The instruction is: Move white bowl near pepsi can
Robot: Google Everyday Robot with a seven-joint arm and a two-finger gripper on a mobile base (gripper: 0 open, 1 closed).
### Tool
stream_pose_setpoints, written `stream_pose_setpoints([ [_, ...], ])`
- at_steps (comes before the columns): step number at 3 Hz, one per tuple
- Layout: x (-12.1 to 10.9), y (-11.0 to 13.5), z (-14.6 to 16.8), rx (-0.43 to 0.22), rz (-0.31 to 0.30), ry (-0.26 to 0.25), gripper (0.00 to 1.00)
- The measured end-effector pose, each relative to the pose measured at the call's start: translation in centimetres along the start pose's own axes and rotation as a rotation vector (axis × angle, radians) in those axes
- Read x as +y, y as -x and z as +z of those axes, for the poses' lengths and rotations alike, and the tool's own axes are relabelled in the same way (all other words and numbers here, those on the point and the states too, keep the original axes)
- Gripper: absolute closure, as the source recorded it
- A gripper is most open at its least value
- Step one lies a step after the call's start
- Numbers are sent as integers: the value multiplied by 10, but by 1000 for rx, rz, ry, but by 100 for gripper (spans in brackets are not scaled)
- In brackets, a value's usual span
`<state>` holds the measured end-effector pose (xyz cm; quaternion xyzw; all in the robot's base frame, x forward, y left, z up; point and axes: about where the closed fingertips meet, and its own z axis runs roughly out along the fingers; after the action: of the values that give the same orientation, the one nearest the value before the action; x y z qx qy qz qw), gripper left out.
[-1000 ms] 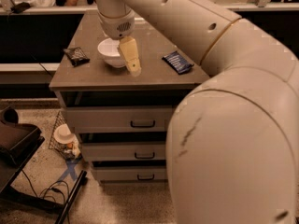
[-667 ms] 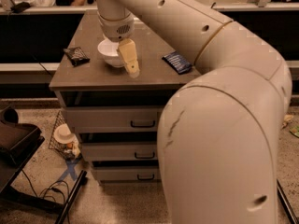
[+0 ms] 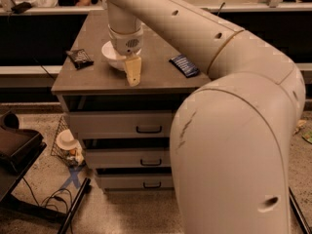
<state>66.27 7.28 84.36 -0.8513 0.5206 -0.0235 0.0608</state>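
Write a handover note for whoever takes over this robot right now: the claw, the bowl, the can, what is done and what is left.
Claw: low over the front of the countertop, at the near rim of the white bowl.
White bowl: on the countertop, between a dark packet and a blue packet.
Pepsi can: not in view; the arm may hide it.
Done: claw is at the bowl.
Left: find the can and set the bowl near it.

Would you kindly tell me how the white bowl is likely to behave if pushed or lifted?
The white bowl looks rigid and glossy, so it would probably slide on the tabletop rather than deform, and could slip in a grasp. Sitting upright, partly behind the gripper, it seems unlikely to roll.
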Motion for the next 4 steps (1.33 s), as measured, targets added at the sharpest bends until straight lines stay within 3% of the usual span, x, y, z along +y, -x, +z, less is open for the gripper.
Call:
stream_pose_setpoints([
  [2, 18, 4, 23, -52, 37, 36, 87],
  [3, 18, 4, 20, -52, 37, 36, 100],
  [4, 18, 4, 19, -52, 37, 36, 100],
])
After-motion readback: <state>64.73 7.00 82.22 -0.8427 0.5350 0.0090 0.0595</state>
